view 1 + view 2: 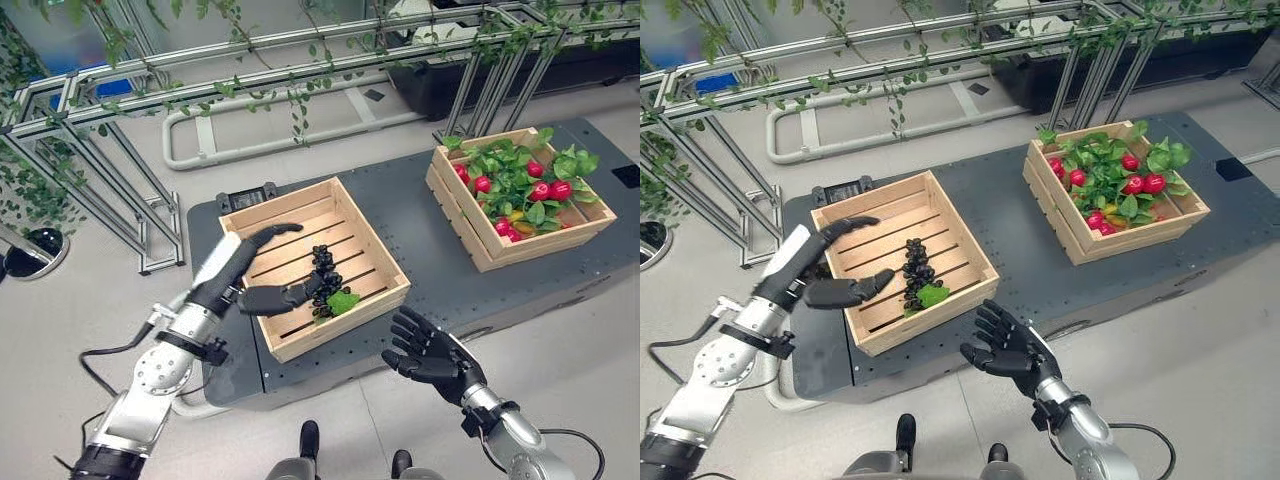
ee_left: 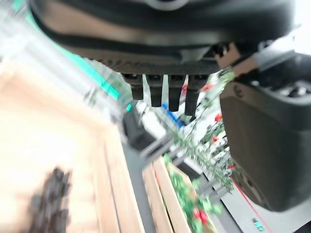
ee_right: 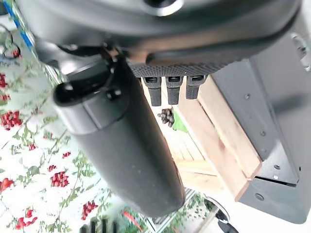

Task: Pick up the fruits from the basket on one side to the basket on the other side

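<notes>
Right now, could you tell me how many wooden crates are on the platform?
2: the near crate by the left hand holds dark grapes; the far crate holds leaves and red fruits.

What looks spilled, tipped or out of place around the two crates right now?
Nothing stands out. Both crates sit upright on the grey platform; the dark grapes lie inside the near crate, the red fruit inside the far crate.
</notes>
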Controlling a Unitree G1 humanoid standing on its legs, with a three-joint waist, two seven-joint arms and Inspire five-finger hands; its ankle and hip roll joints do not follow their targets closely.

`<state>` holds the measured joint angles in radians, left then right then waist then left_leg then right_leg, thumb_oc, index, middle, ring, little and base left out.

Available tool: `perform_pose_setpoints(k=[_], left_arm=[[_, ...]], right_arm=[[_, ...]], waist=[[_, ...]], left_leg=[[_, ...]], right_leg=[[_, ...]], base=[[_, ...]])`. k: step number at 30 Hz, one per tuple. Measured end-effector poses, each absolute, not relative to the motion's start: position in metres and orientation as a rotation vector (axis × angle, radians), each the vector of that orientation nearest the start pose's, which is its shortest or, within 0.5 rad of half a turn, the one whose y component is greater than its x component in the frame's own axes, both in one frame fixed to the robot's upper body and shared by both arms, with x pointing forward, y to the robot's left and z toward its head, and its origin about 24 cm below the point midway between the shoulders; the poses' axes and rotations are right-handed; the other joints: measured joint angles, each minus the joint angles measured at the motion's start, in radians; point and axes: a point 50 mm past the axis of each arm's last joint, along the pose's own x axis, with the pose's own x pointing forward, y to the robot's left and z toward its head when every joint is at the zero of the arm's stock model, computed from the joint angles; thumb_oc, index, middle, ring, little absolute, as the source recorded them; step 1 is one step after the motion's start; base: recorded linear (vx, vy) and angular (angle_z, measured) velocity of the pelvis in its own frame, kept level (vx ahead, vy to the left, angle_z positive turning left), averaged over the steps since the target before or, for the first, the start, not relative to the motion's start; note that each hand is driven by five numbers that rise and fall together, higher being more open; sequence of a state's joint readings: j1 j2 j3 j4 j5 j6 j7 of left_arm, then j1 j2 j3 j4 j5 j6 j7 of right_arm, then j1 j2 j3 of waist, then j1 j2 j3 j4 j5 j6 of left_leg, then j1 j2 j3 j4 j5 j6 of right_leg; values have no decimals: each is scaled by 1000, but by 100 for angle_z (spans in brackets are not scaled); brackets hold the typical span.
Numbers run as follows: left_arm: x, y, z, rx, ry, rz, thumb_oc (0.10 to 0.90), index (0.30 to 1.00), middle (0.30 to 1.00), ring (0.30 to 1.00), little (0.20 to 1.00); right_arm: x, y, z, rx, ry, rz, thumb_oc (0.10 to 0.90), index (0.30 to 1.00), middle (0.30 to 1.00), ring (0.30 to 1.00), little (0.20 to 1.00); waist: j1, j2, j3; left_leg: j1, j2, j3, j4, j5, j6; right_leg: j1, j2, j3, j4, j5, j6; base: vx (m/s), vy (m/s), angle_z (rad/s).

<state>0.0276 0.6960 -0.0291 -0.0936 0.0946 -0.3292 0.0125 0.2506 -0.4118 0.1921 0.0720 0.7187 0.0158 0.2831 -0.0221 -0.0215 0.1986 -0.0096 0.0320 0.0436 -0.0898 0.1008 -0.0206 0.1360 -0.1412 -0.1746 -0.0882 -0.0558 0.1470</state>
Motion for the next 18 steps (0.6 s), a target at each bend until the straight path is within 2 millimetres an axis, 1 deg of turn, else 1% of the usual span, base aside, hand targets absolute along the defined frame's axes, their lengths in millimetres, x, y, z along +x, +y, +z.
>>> perform_pose_setpoints(k=[3, 6, 10, 13, 14, 16, 17, 18], left_arm=[[241, 236, 128, 919, -431, -126, 800, 900, 900, 900, 900], [242, 236, 130, 1033, -465, -98, 800, 900, 900, 900, 900], [246, 235, 136, 1198, -523, -75, 800, 900, 900, 900, 900], [251, 231, 139, 1337, -544, -121, 800, 900, 900, 900, 900], [252, 230, 139, 1357, -544, -132, 800, 900, 900, 900, 900], [259, 226, 141, 1422, -560, -158, 800, 900, 900, 900, 900], [261, 226, 140, 1434, -556, -158, 800, 900, 900, 900, 900], [265, 226, 139, 1447, -555, -148, 800, 900, 900, 900, 900]], right_arm=[[176, -189, -25, 380, 384, 295, 800, 900, 900, 900, 900], [175, -189, -26, 380, 394, 300, 800, 900, 900, 900, 900], [172, -187, -31, 378, 442, 317, 800, 900, 900, 900, 900], [170, -188, -33, 370, 477, 338, 800, 900, 900, 900, 900], [170, -188, -33, 365, 484, 342, 800, 900, 900, 900, 900], [171, -190, -34, 330, 511, 368, 800, 900, 900, 900, 900], [173, -190, -33, 325, 516, 374, 800, 900, 900, 900, 900], [174, -190, -34, 316, 524, 380, 800, 900, 900, 900, 900]], waist=[[-12, -18, -6], [-21, -27, -8], [-30, -28, -9], [-46, -29, -9], [-48, -29, -9], [-49, -29, -2], [-52, -29, -1], [-65, -30, 13]], left_leg=[[3, 0, 10, -6, -1, 1], [6, 2, 18, -6, -2, 1], [-6, 3, 20, -6, -4, -3], [-43, 4, 25, -3, 7, 3], [-50, 4, 28, 0, 9, 4], [-88, 6, 42, 1, 19, 6], [-93, 5, 43, 1, 19, 6], [-99, 6, 47, 2, 20, 7]], right_leg=[[-2, -1, 7, 0, 2, 3], [-4, -2, 23, 0, 4, 7], [-21, -1, 31, 2, 6, 9], [-60, 0, 35, 9, 9, 11], [-70, 0, 36, 10, 10, 11], [-123, 1, 55, 24, 13, 13], [-128, 1, 55, 24, 15, 13], [-143, 4, 60, 35, 13, 13]], base=[[79, 26, -9], [83, -4, -10], [11, -11, -4], [-91, 1, 0], [-138, 1, -10], [-129, 1, -16], [-116, 8, -14], [-85, 16, -6]])
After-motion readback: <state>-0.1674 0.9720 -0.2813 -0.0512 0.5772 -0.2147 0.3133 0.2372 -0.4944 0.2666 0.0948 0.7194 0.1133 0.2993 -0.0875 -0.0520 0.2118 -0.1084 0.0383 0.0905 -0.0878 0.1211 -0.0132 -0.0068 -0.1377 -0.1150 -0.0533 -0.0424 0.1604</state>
